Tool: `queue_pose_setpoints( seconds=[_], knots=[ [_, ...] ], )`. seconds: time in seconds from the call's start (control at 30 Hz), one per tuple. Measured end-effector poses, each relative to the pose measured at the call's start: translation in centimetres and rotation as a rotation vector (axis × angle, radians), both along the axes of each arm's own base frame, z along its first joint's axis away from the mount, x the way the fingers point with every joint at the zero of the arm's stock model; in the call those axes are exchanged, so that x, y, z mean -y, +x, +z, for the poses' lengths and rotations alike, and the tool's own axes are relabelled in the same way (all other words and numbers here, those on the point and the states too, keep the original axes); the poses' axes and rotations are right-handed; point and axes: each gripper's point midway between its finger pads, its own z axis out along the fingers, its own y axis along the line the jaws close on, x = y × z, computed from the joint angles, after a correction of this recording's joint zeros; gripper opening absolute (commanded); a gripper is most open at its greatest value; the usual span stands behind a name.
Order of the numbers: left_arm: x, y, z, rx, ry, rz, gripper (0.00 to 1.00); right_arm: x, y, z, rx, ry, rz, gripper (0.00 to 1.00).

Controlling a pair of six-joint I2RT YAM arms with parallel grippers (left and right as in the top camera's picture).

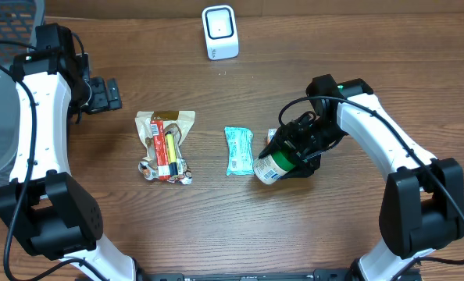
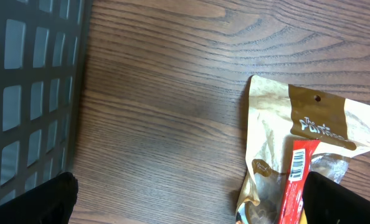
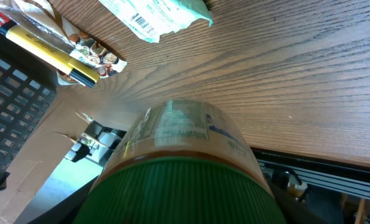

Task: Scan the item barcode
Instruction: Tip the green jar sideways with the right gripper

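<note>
My right gripper (image 1: 292, 154) is shut on a jar (image 1: 269, 167) with a green ribbed lid (image 3: 179, 193). It holds the jar by the lid end, tilted, with the pale base pointing to the lower left above the table. The jar's label (image 3: 175, 124) faces up in the right wrist view. The white scanner (image 1: 219, 31) stands at the far edge of the table. My left gripper (image 1: 105, 94) is open at the left, beside the basket, with bare wood between its fingertips (image 2: 48, 199).
A tan pouch (image 1: 164, 142) with red and yellow items lies left of centre, also seen as the pouch (image 2: 297, 143) in the left wrist view. A teal packet (image 1: 238, 150) lies beside the jar. A dark mesh basket (image 1: 1, 47) stands at the far left.
</note>
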Motion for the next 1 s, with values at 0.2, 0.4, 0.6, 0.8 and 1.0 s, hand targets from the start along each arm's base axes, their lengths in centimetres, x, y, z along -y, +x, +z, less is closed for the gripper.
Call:
queue_pose_setpoints(
  seconds=[0.2, 0.4, 0.6, 0.8, 1.0],
  knots=[
    [0.00, 0.00, 0.00, 0.000, 0.000, 0.000, 1.00, 0.01, -0.02, 0.00, -0.001, 0.000, 0.000, 0.53],
    [0.01, 0.00, 0.00, 0.000, 0.000, 0.000, 1.00, 0.00, -0.01, 0.00, -0.001, 0.000, 0.000, 0.53],
    [-0.01, 0.00, 0.00, 0.000, 0.000, 0.000, 1.00, 0.00, 0.00, 0.00, 0.000, 0.000, 0.000, 0.50],
    [0.00, 0.00, 0.00, 0.000, 0.000, 0.000, 1.00, 0.01, -0.04, 0.01, -0.002, -0.001, 0.000, 0.49],
    [-0.02, 0.00, 0.00, 0.000, 0.000, 0.001, 1.00, -0.06, 0.22, -0.05, 0.012, 0.003, 0.000, 0.50]
  ],
)
